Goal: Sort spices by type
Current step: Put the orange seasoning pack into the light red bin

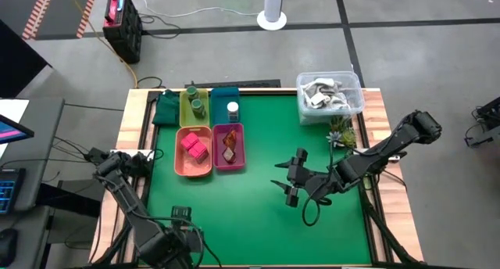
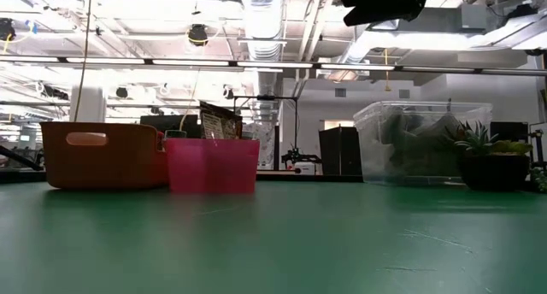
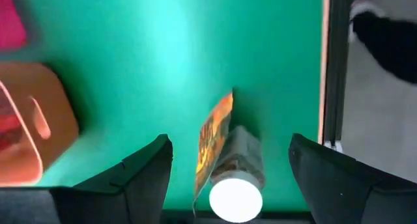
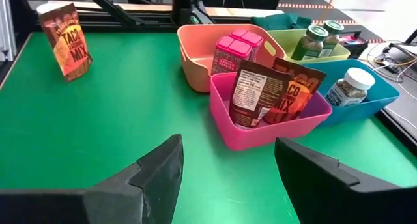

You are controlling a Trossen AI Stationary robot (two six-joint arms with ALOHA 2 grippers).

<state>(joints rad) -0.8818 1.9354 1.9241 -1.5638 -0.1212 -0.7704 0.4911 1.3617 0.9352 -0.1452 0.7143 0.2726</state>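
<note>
Four small trays sit toward the table's far left. The yellow-green tray (image 4: 287, 38) holds two dark green jars (image 4: 311, 43). One white-capped jar (image 4: 350, 86) stands in the blue tray (image 4: 378, 97). The orange tray (image 1: 193, 163) has pink blocks (image 4: 231, 51), and the magenta tray (image 4: 260, 129) has reddish-brown packets (image 4: 273, 94) upright. Another packet (image 3: 215, 136) stands on the table against a second white-capped jar (image 3: 236, 196), between the fingers of my open left gripper (image 3: 231, 168), which touch neither. My right gripper (image 4: 228, 175) hovers open over mid-table (image 1: 286, 188), facing the trays.
A clear tub (image 1: 330, 95) of grey-white items sits at the far right corner, with a small spiky plant (image 1: 340, 132) just in front of it. A dark green cloth (image 1: 166, 109) lies left of the trays. Bare green mat (image 1: 258, 222) stretches across the near half.
</note>
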